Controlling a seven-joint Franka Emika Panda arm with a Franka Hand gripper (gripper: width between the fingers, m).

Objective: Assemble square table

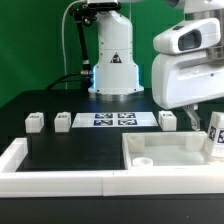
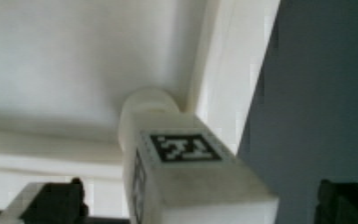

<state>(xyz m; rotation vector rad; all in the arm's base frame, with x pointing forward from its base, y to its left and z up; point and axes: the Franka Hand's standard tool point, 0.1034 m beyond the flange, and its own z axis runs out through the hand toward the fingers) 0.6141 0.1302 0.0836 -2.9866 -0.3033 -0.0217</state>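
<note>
The end effector is hanging with its jaws spread wide apart. One dark fingertip is showing on each side of a tagged white leg block, and neither seems to be touching it, so nothing is being gripped. In the exterior view this leg block is standing upright at the right end of the square slab, directly beneath the arm's bulky white wrist; whether it is sitting in a corner hole I cannot tell. The square slab is lying flat on the black table at the exterior view's front right, close against the white rim, with one corner hole showing open near its front left corner. Three more leg blocks are sitting in a row farther back: a second leg block and a third leg block to the exterior view's left of the marker board, and a fourth leg block to its right, just behind the slab.
</note>
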